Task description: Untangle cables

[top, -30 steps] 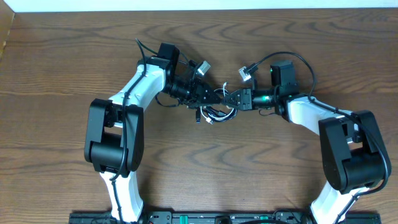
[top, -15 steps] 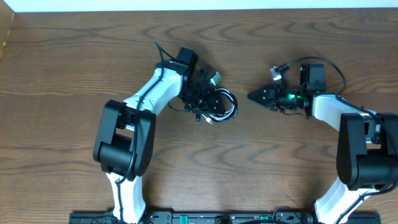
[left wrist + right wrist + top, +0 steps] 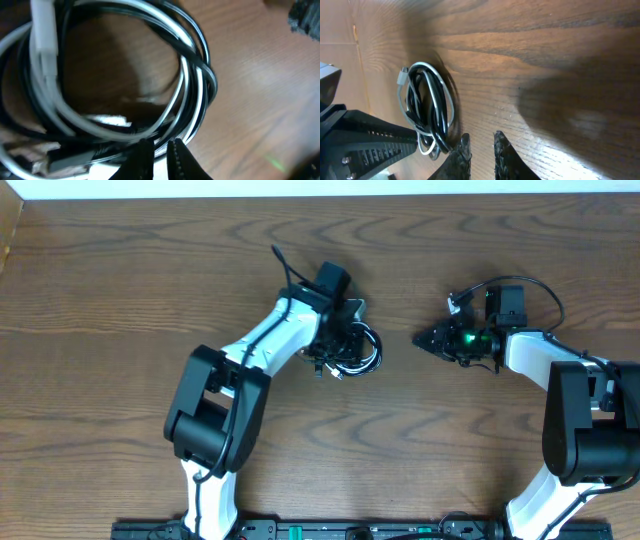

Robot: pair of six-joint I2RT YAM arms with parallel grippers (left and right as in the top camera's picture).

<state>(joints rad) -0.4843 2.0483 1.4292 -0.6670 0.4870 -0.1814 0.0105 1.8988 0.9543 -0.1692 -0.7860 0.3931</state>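
The cables (image 3: 363, 353) lie in one tangled coil of black and white loops on the wooden table, just right of centre. My left gripper (image 3: 347, 348) is down on the coil's left side. In the left wrist view its fingers (image 3: 160, 146) are pinched almost together on the strands at the near edge of the cables (image 3: 196, 82). A white plug (image 3: 43, 30) lies at the upper left of the coil. My right gripper (image 3: 421, 338) points left, a short way right of the coil. Its fingers (image 3: 481, 137) are nearly together with only bare wood between them, beside the cables (image 3: 431, 106).
The left arm's black body (image 3: 360, 142) fills the lower left of the right wrist view. A thick black wire loops over the right arm (image 3: 520, 285). The table's far edge (image 3: 320, 192) meets a white strip.
My left arm has come down onto the coil and its jaws have narrowed. My right gripper has pulled back to the right, away from the coil. The coil has stayed put.
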